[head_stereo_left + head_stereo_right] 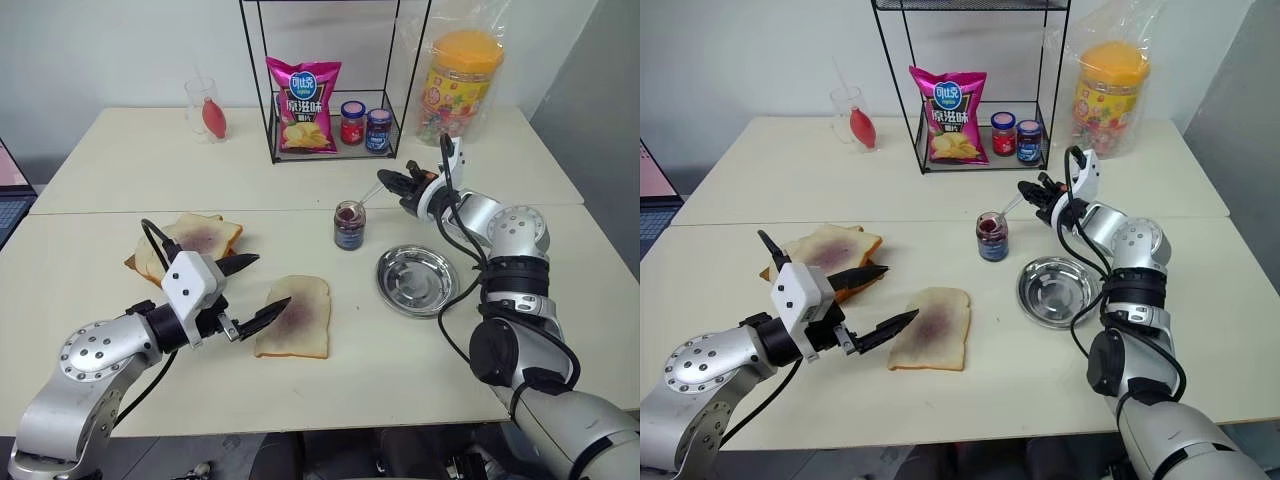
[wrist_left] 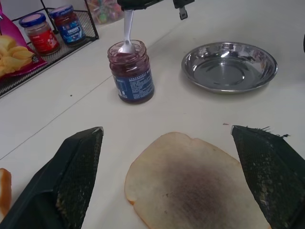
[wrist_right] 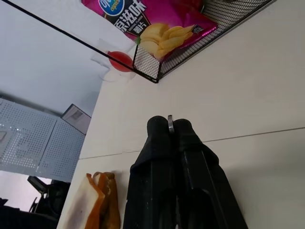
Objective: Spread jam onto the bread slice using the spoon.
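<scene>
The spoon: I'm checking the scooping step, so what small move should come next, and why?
Probably lift the spoon out of the jam jar. The right gripper is shut on its handle, its bowl sits in the jar's mouth, and the bread slice, lying between the open left gripper's fingers, is only thinly smeared.

Lab or office-type test room, staged as a kitchen. Plain cream tables (image 1: 120,160) against a bare white wall (image 1: 120,50), white pegboard panel (image 3: 33,138). Wire rack (image 1: 335,80) with a chips bag (image 1: 303,105), laptop edge (image 1: 10,195).

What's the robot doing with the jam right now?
Right fingers shut on spoon, bowl dipped in jam jar. Left fingers open, straddling bread slice. Steel dish beside jar, nothing in the way.
</scene>
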`<state>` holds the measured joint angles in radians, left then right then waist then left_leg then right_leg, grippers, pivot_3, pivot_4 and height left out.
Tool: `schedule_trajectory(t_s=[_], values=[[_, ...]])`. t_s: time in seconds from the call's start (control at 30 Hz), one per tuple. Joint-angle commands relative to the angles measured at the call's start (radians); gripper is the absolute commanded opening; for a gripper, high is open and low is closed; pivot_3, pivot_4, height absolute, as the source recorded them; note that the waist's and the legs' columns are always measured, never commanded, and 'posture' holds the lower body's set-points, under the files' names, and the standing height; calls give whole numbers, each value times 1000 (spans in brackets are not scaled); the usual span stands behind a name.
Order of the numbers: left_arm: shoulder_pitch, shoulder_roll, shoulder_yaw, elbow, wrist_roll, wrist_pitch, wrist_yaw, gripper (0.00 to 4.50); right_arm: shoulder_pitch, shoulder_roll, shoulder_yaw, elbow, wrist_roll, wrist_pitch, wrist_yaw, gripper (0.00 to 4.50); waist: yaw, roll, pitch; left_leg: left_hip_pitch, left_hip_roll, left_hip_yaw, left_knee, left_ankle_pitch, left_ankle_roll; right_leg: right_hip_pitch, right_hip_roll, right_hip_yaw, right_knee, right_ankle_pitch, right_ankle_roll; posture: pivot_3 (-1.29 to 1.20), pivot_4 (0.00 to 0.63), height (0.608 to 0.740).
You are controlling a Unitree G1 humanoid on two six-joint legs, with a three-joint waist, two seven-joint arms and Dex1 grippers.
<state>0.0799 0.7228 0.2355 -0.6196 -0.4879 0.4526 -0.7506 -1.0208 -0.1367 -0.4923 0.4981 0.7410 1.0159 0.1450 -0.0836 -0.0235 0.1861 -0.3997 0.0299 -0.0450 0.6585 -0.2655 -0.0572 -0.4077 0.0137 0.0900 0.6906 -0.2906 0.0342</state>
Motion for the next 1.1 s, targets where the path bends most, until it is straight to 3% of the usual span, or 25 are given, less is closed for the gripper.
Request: schedule_trajectory(t_s=[0.03, 1.1], values=[[0, 2, 2, -26, -2, -10, 4, 4500, -39, 3, -24, -20, 47, 9, -14, 20, 0, 0, 0, 0, 0, 0, 0, 0, 0, 0, 0, 0, 0, 0, 0, 0, 150, 740], [-1, -24, 53, -7, -46, -38, 11, 4500, -16, -17, -102, -46, 149, 38, -131, 20, 0, 0, 0, -1, 0, 0, -1, 0, 0, 0, 0, 0, -2, 0, 0, 0, 150, 740]])
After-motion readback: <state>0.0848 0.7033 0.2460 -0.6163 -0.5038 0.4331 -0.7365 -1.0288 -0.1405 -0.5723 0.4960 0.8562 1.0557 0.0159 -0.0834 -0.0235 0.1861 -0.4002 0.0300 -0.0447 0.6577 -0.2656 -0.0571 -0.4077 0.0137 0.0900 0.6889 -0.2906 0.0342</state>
